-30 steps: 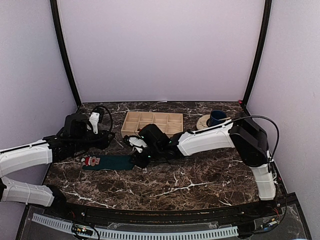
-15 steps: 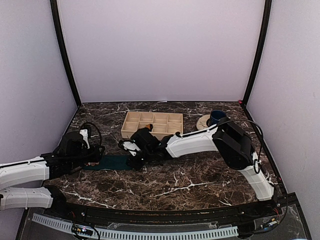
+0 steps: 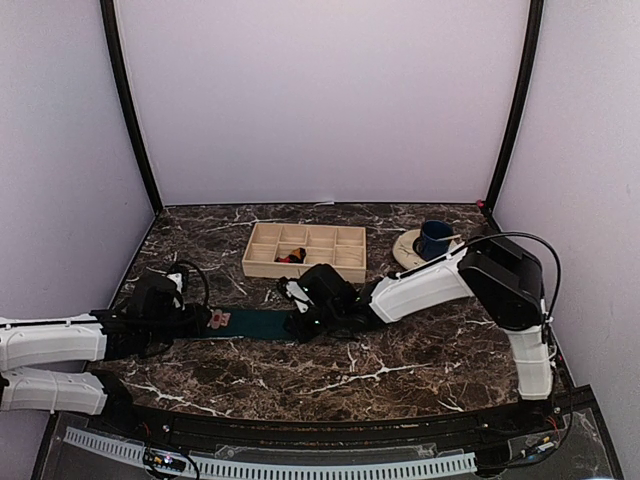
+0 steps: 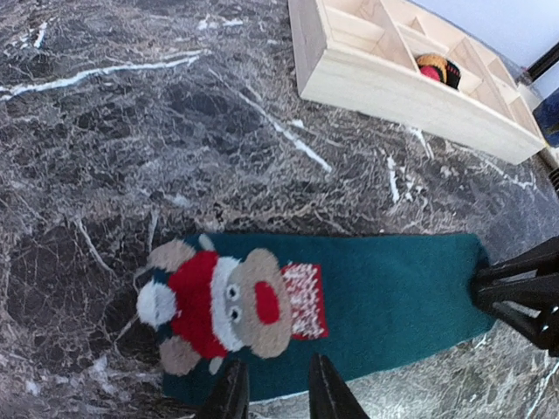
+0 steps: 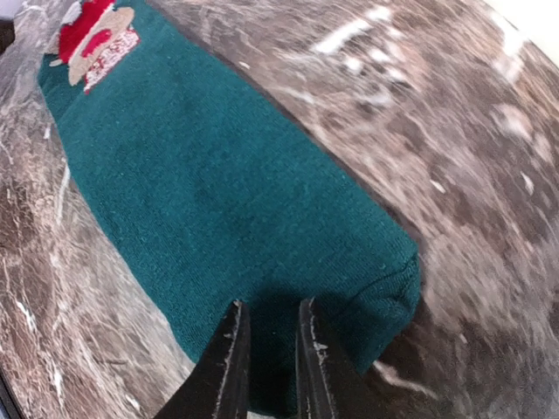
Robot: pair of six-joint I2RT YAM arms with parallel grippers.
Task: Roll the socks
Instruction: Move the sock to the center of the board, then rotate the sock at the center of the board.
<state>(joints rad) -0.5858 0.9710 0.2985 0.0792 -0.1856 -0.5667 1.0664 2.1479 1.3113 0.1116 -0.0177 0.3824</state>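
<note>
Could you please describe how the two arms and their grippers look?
Both arms have white, rounded link shells, left arm and right arm, with bulky black joint housings. A thin black cable loops over the right arm's elbow. The left gripper and right gripper each end in two slim black fingers.

The sock (image 3: 255, 323) lies on the desk (image 3: 400, 370), left pincer (image 4: 273, 384) at its 9 o'clock end, right pincer (image 5: 269, 332) at 3 o'clock; the tray (image 3: 305, 250) at its 12 o'clock, the cup (image 3: 435, 238) at 2 o'clock.
</note>
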